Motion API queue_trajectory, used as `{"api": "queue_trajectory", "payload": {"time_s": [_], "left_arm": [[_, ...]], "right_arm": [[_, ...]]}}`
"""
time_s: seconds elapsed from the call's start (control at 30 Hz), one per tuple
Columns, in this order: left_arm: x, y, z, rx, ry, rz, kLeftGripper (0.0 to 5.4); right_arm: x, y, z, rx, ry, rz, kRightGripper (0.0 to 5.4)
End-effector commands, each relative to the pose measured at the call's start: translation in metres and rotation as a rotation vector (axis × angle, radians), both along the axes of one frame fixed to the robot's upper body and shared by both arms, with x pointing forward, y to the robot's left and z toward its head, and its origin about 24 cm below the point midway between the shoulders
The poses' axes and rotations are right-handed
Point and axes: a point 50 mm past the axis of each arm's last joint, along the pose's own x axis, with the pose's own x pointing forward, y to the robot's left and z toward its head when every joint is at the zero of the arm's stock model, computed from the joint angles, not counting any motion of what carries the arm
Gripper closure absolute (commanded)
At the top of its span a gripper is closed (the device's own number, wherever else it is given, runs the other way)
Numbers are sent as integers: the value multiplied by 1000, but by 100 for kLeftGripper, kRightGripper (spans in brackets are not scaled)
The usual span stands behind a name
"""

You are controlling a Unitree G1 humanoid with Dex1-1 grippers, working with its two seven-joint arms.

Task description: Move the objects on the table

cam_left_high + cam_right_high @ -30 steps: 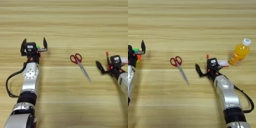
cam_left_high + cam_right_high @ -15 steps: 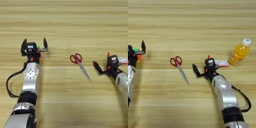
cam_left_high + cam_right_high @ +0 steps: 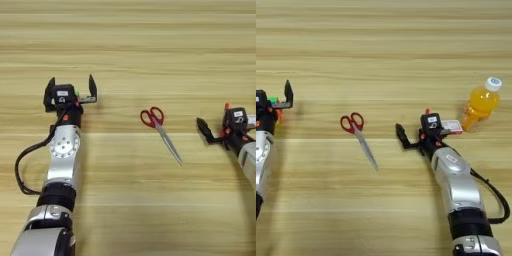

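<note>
Nearest, the scissors [image 3: 159,128] lie mid-counter [image 3: 130,45], red handles far, silver blades pointing near-right. Right gripper [image 3: 415,134] sits just right of them, jaws spread, a red-tipped pen [image 3: 427,112] at its far side. Left gripper [image 3: 71,91], jaws wide, straddles a multicoloured cube [image 3: 274,103]. Far right, an orange bottle [image 3: 482,102] stands beside a card [image 3: 453,126].

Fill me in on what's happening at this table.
A two-armed robot works at a wooden table. Its left pincer is open around a small coloured cube. Its right pincer is open beside a red-capped pen and a red and white card. Red-handled scissors lie untouched between the arms. An orange juice bottle stands at the right.
</note>
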Motion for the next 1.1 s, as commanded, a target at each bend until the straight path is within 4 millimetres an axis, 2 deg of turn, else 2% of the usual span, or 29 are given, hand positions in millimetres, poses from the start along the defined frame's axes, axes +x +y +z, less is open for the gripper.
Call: {"api": "queue_trajectory", "payload": {"time_s": [0.03, 0.17, 0.37, 0.6, 0.9, 1.1], "left_arm": [[-1, -1, -1, 3, 14, 2, 0], [-1, -2, -1, 2, 13, 3, 0], [-1, -2, 0, 1, 11, 5, 0], [-1, -2, 0, 2, 12, 6, 0], [-1, -2, 1, 0, 11, 7, 0], [-1, -1, 1, -1, 12, 8, 0]], "right_arm": [[-8, -4, -16, 125, 135, -48, 4], [-8, -10, -17, 104, 156, -66, 4], [-10, -7, -23, 88, 190, -56, 80], [-8, -17, -19, 39, 159, -95, 173], [-7, -25, -20, -12, 149, -132, 76], [-9, -17, -26, 3, 177, -100, 21]]}}
